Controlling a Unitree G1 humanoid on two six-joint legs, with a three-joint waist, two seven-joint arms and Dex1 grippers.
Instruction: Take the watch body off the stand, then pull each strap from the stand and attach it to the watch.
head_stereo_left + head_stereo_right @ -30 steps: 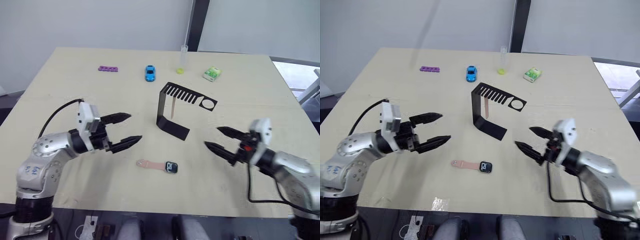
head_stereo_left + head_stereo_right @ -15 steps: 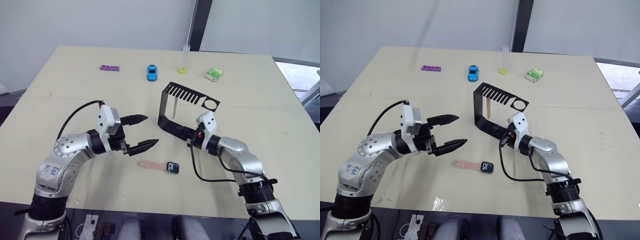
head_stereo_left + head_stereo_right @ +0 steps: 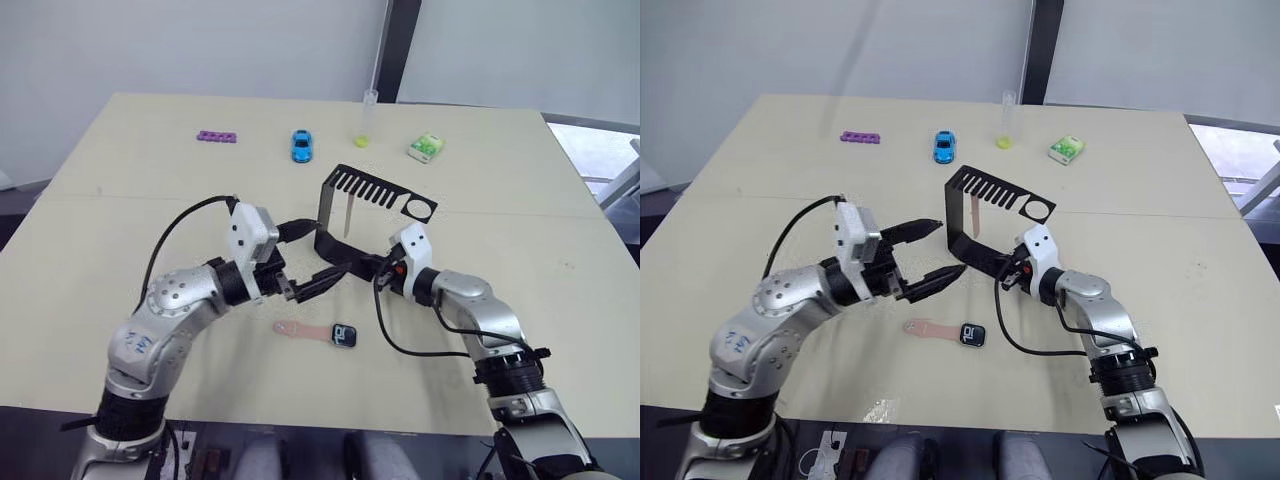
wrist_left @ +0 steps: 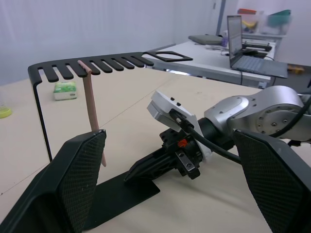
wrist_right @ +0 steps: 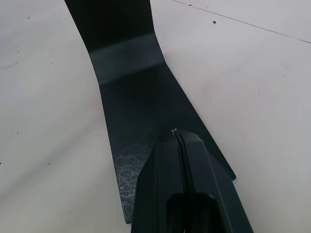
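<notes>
The black stand (image 3: 333, 228) sits mid-table, and one pink strap (image 3: 346, 217) hangs from a slot in its comb arm. The watch body (image 3: 343, 334) lies flat on the table in front of the stand, with the other pink strap (image 3: 300, 329) joined to its left side. My left gripper (image 3: 328, 250) is open just left of the stand's upright, at the level of the hanging strap (image 4: 91, 111). Its wide fingers (image 4: 80, 184) frame the stand. My right gripper (image 3: 366, 264) is shut, its tip (image 5: 175, 132) resting on the stand's flat foot (image 5: 141, 97).
Along the far edge lie a purple bar with holes (image 3: 216, 136), a blue toy car (image 3: 300, 146), a clear tube with a yellow-green base (image 3: 364, 120) and a green-and-white packet (image 3: 424, 148). Bare tabletop (image 3: 120, 230) spreads left and right of the stand.
My right gripper went from open to shut and moved in from the right onto the stand's foot. My left arm moved right, still open, up to the stand.
</notes>
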